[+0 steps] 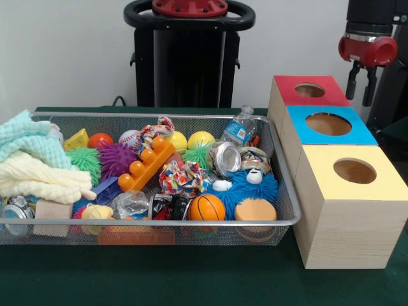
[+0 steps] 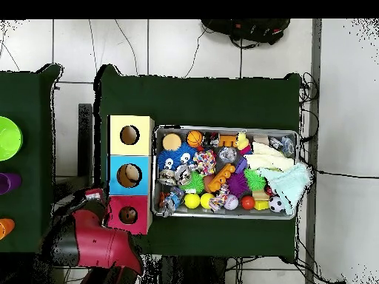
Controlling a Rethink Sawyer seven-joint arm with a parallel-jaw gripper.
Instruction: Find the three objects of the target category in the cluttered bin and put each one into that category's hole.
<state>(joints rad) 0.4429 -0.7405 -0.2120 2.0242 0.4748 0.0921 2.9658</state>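
The wire mesh bin sits on the green table, full of mixed toys. One small yellow duck-like toy with an orange tint lies at its near left corner, beside a wooden block. It also shows in the overhead view. I cannot make out other ducks in the clutter. The red-topped box stands at the far end of the box row, and its round hole shows in both views. My gripper hangs open and empty just right of the red-topped box, above table level. The arm lies beside that box in the overhead view.
A blue-topped box and a yellow-topped box stand in line with the red one, right of the bin. The bin also holds an orange basketball, yellow balls, towels, a water bottle and a crushed can.
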